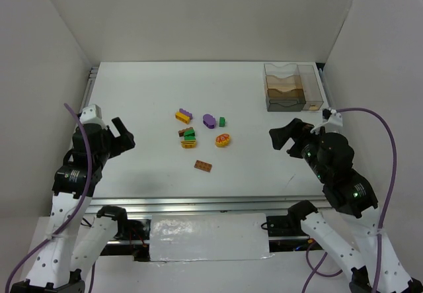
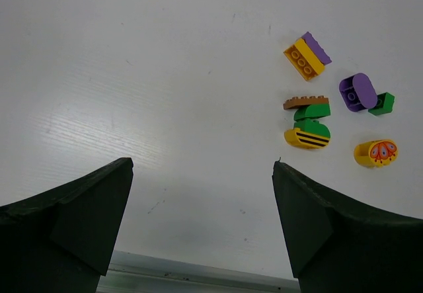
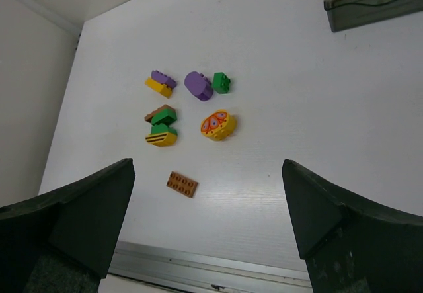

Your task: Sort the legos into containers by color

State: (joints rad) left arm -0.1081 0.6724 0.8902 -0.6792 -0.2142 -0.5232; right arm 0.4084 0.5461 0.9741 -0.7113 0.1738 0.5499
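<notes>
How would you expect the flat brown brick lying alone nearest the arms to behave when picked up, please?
The brown brick looks like hard plastic, so it is probably stiff and light. Lying flat and low on the table, it should not roll or tip. On that smooth surface it may slide when pushed.

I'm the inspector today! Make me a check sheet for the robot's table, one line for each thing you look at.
Surface: white table, flat, no spills seen.
Job's things: legos lie loose mid-table, all outside the box; one brown plate lies apart, nearest the arms. The containers sit at the far right corner, a clear box with a tan base.
Clutter: nothing seen.
Grippers: left gripper and right gripper are both open and hold nothing, one on each side of the bricks.
Cables: purple cables loop off each arm, away from the bricks.
Surroundings: white walls on three sides.
</notes>
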